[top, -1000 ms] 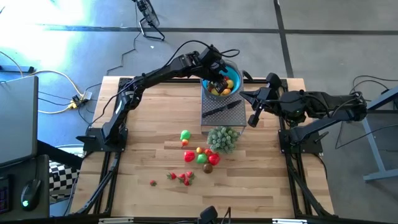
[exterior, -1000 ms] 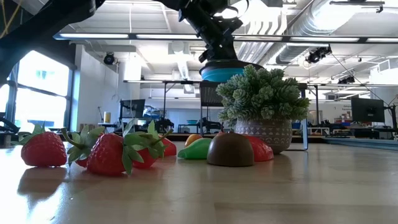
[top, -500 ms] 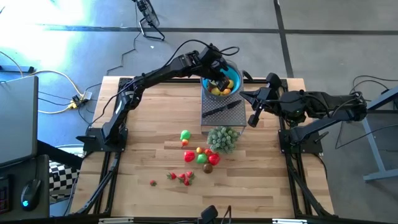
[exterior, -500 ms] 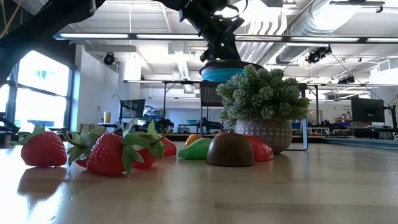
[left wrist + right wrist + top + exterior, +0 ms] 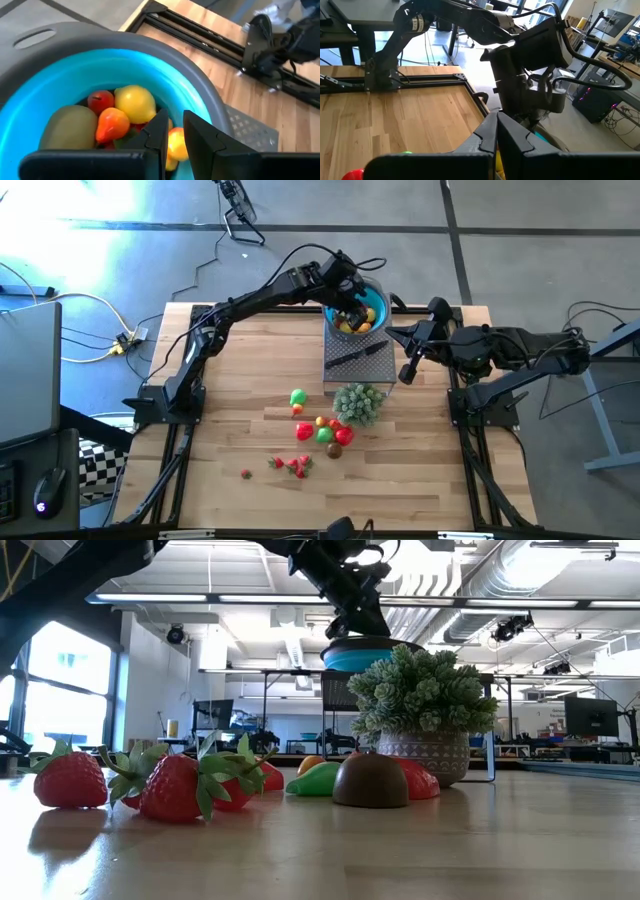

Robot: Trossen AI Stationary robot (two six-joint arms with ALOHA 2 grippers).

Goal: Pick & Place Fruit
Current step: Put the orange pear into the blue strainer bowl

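Left side of the wooden table [image 5: 240,380]: left arm's base; the arm reaches across to the far edge. A lone small red fruit [image 5: 246,473] lies near the front, apart from the rest. Just right of it, a cluster of strawberries [image 5: 294,465]; in the low view these sit closest to the camera.

Centre: a green fruit [image 5: 298,396] with a small red one touching its near side. Then a loose group of red, yellow, green and brown fruits [image 5: 327,432] just beside the potted bushy plant [image 5: 359,402]. The brown fruit [image 5: 370,781] rests in front of the pot in the low view.

Far centre: the blue bowl [image 5: 372,304] stands on a grey perforated board [image 5: 357,356], with a black-handled knife [image 5: 355,356] lying on that board. The left gripper [image 5: 347,308] hangs over the bowl's inside. Its fingers [image 5: 161,131] stand a narrow slit apart with nothing between them; a yellow-orange fruit [image 5: 176,143] lies below the gap, among red, orange, yellow and green pieces in the bowl.

Right: the right gripper [image 5: 408,372] waits just beside the board's right edge, fingers [image 5: 486,134] pressed together, empty.
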